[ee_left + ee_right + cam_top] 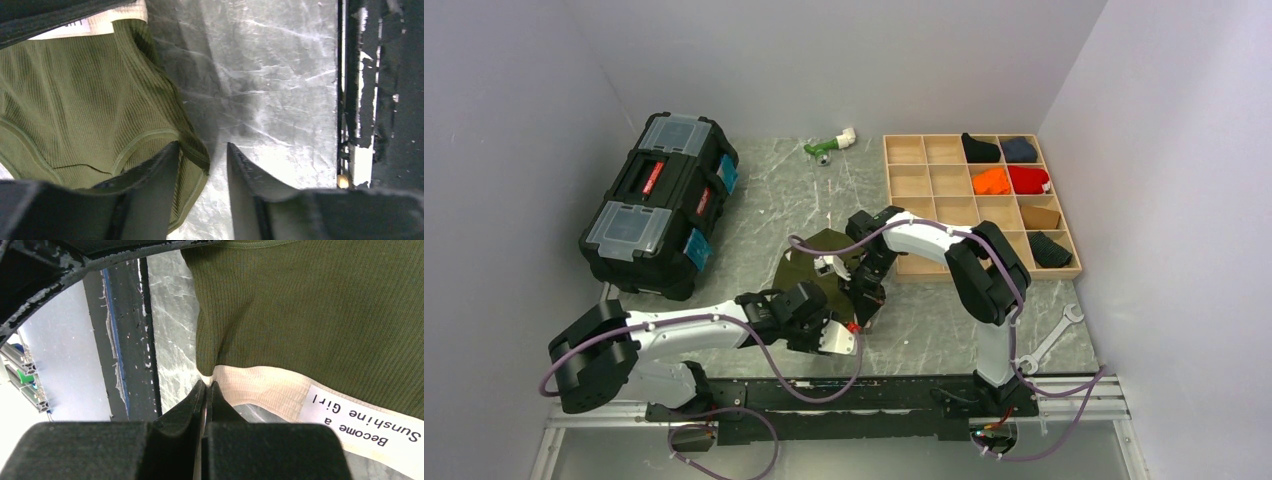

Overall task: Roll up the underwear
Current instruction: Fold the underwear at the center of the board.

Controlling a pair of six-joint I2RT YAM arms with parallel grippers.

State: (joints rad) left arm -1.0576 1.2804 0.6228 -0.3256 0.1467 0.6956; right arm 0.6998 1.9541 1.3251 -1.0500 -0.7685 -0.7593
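Underwear (812, 265) is what you have in front of you, dark green with a cream band along one side. It sits near the middle of the grey bench (774, 190), between your two arms.

Your right fingers (206, 390) are pressed tight together on one corner of the cream band (260, 387), and that corner is held a little above the bench. A white label (365, 420) on the band, just beside that corner, says "Become a Sunshine Girl".

Your left fingers (170, 157) are apart, with a gap between them. They are low at the near edge of the underwear. One finger is over the green cloth, the other is over bare bench, and the curved hem of the cloth reaches just into the gap. They are not squeezing anything.

At the far right you have a wooden tray (886, 200) with many little boxes. Some hold rolled cloth: orange, red, black, brown. A black tool box (662, 200) sits on the left side of the bench. A wrench (1052, 338) lies at the right, near the base of your right arm.
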